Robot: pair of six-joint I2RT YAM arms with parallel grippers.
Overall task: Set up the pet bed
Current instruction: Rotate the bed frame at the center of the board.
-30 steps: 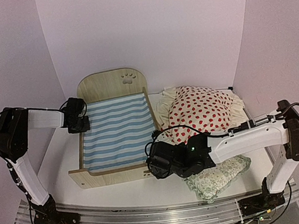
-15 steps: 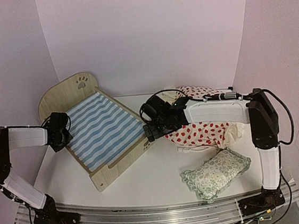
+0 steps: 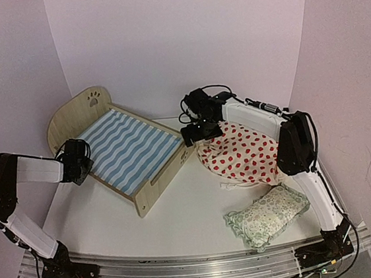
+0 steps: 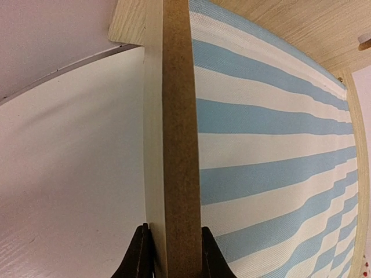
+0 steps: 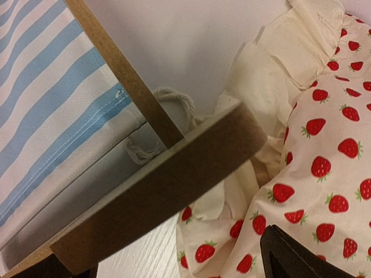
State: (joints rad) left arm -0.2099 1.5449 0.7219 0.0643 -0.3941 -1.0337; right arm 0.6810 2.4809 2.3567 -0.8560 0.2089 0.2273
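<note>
The pet bed [image 3: 128, 149] lies slantwise on the white table, its arched headboard [image 3: 83, 110] at the back left and its low footboard [image 3: 170, 174] nearer the middle. My left gripper [image 3: 78, 163] is shut on the bed's left side rail [image 4: 179, 145]; in the left wrist view both black fingertips [image 4: 139, 255] press against the board. My right gripper [image 3: 201, 132] hangs open over the footboard's far end [image 5: 168, 185], and that end runs across the wide gap of the gripper [image 5: 174, 258] without touching the finger [image 5: 293, 258] that shows.
A cream cushion with red strawberries [image 3: 243, 153] lies right of the bed, touching its far corner [image 5: 324, 133]. A small green floral frilled pillow [image 3: 269, 213] lies at the front right. Bare table [image 3: 180, 212] spreads in front of the bed. Pale walls close in the back and both sides.
The bed has swung round, its headboard going left and its footboard right. My right arm went from the front of the footboard up to its far end. The left gripper stayed on the rail.
</note>
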